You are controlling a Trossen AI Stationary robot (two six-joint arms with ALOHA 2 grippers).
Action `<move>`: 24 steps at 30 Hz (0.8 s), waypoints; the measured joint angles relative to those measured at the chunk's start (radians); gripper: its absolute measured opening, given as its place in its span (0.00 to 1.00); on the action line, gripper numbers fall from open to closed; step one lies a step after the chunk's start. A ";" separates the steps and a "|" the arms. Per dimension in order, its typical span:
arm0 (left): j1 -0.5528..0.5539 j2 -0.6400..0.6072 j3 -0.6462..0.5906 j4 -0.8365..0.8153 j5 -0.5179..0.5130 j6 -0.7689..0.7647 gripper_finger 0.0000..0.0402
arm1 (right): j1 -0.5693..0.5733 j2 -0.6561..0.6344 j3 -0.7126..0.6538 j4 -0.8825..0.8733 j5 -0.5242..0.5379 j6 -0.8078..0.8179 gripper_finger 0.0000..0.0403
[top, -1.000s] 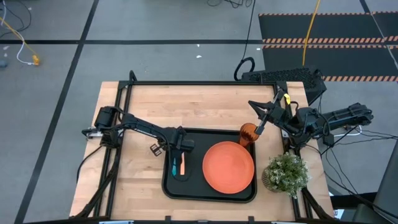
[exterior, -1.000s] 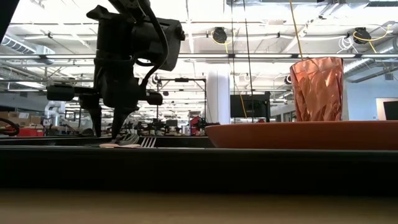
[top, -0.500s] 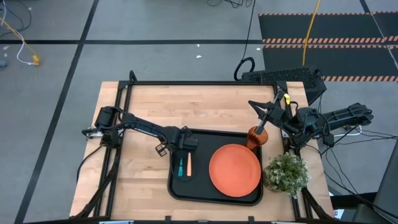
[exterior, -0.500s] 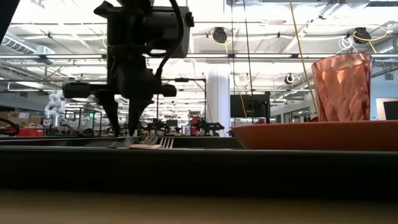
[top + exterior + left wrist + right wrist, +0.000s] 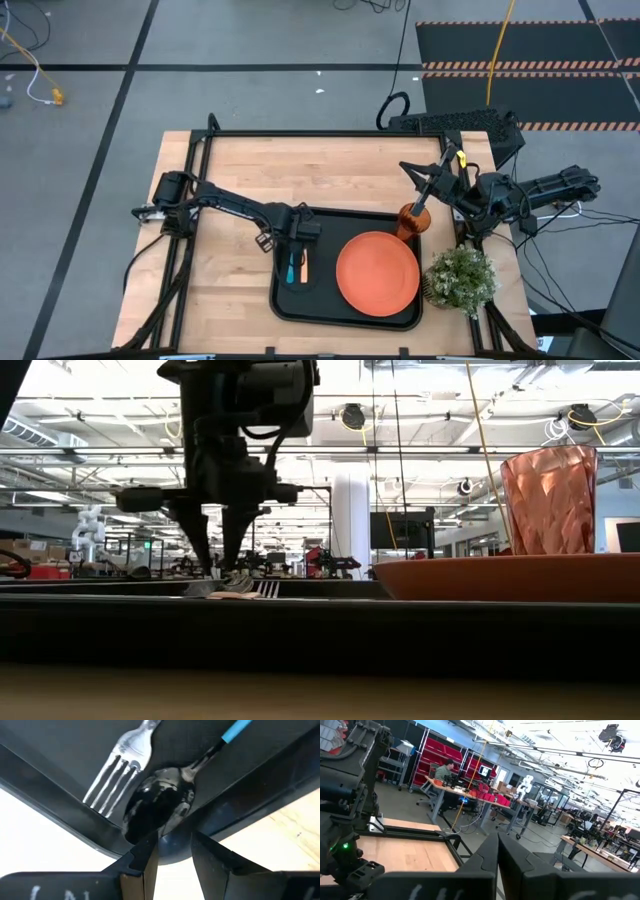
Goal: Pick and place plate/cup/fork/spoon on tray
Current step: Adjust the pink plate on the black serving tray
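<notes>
Left pincer (image 5: 293,237): poised over the spoon (image 5: 289,268) and fork (image 5: 302,266), fingers parted with a narrow gap, nothing gripped.
Cutlery: laid side by side at centre-left of the high view, inside the tray (image 5: 345,313), long axes running down the frame from the pincer.
Plate (image 5: 377,271): seated in the tray.
Cup (image 5: 408,219): at the tray's upper-right corner.
Right pincer (image 5: 428,190): clenched, held high above the table.

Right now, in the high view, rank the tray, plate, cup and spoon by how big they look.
Largest to smallest:
1. the tray
2. the plate
3. the cup
4. the spoon.
</notes>
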 joint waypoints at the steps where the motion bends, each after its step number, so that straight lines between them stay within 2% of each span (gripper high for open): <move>1: 0.000 0.000 0.000 -0.003 0.000 0.000 0.29 | 0.000 0.000 0.000 0.000 0.000 0.000 0.00; 15: 0.020 0.000 0.000 0.005 -0.001 0.005 0.29 | 0.000 0.000 0.000 0.000 0.000 0.001 0.00; 24: 0.043 0.000 0.000 0.075 -0.003 0.020 0.29 | 0.000 0.000 0.000 0.000 0.000 0.001 0.00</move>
